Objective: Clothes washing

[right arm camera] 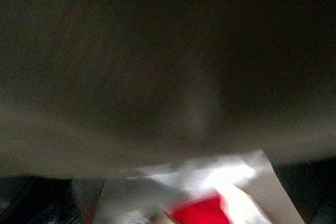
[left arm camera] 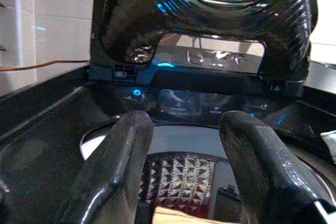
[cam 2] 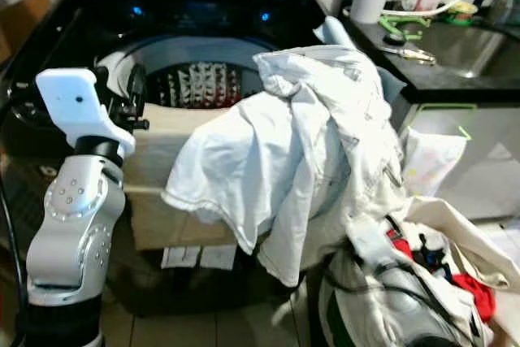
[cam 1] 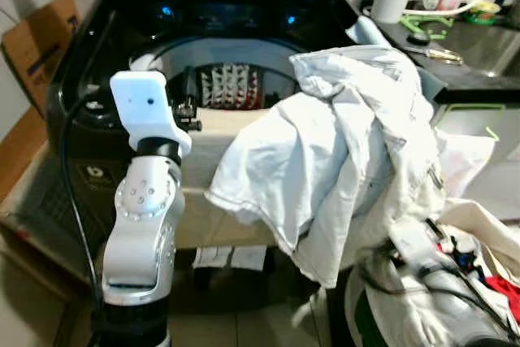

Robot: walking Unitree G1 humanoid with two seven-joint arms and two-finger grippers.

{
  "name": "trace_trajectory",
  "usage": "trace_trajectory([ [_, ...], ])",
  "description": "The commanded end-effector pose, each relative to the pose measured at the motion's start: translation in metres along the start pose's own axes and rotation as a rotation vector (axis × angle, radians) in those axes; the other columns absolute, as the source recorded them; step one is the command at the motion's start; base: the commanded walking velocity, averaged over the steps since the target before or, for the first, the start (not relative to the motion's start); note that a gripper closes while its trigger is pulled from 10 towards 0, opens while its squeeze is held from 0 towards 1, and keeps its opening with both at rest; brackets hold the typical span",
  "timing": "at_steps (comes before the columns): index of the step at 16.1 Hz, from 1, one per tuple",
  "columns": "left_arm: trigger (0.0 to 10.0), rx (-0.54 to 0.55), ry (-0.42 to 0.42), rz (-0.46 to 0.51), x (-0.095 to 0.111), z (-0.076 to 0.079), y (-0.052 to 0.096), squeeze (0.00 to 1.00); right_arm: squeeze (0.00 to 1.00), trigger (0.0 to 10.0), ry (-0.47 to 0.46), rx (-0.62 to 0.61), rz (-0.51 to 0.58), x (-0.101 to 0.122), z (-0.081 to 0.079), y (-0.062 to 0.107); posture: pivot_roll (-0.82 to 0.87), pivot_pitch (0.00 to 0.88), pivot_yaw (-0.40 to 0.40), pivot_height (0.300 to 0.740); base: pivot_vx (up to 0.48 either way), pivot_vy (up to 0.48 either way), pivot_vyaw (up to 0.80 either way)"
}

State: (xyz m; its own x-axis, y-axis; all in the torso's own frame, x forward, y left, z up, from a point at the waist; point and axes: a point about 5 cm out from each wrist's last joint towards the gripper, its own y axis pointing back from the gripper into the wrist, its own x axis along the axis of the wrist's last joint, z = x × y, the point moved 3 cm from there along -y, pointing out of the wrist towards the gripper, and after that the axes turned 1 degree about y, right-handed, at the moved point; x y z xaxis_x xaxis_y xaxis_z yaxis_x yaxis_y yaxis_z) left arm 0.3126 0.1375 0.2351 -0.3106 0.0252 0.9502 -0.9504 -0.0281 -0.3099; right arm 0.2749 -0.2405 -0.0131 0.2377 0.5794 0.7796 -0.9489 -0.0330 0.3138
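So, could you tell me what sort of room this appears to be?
Probably a home laundry corner: an open top-loading washing machine, a dark counter with a sink beside it, and a pale garment raised in front of the drum.

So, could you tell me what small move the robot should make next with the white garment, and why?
Probably carry the white garment forward and left over the open washer drum, then lower it. It hangs bunched, draped over the washer's front right edge, not yet above the opening. The left gripper hovers open by the drum.
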Motion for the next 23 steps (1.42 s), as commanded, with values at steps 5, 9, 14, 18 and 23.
trace_trajectory([
  [5,10.0,0.005,-0.011,0.021,0.005,0.001,-0.001,0.00,0.00,10.0,-0.147,0.000,0.205,0.069,-0.022,-0.032,0.08,0.000,-0.062,0.740,0.000,0.000,0.00],
  [9,10.0,0.009,-0.024,0.024,0.006,-0.001,0.000,0.00,0.00,10.0,-0.255,-0.142,0.698,0.203,0.015,-0.038,0.09,0.000,-0.056,0.740,0.000,0.000,0.00],
  [14,10.0,-0.009,-0.028,0.027,0.006,0.003,-0.002,0.00,0.00,10.0,-0.275,-0.256,1.026,0.313,0.072,-0.012,0.08,0.000,-0.046,0.740,0.000,0.000,0.00],
  [18,10.0,-0.010,-0.026,0.029,0.006,0.004,-0.003,0.00,0.00,10.0,-0.295,-0.411,1.055,0.365,0.141,-0.008,0.09,0.000,-0.050,0.740,0.000,0.000,0.00],
  [23,10.0,-0.004,-0.027,0.033,0.006,0.004,-0.002,0.00,0.00,10.0,-0.143,-0.557,0.757,0.353,0.188,-0.037,0.12,0.000,-0.076,0.740,0.000,0.000,0.00],
])
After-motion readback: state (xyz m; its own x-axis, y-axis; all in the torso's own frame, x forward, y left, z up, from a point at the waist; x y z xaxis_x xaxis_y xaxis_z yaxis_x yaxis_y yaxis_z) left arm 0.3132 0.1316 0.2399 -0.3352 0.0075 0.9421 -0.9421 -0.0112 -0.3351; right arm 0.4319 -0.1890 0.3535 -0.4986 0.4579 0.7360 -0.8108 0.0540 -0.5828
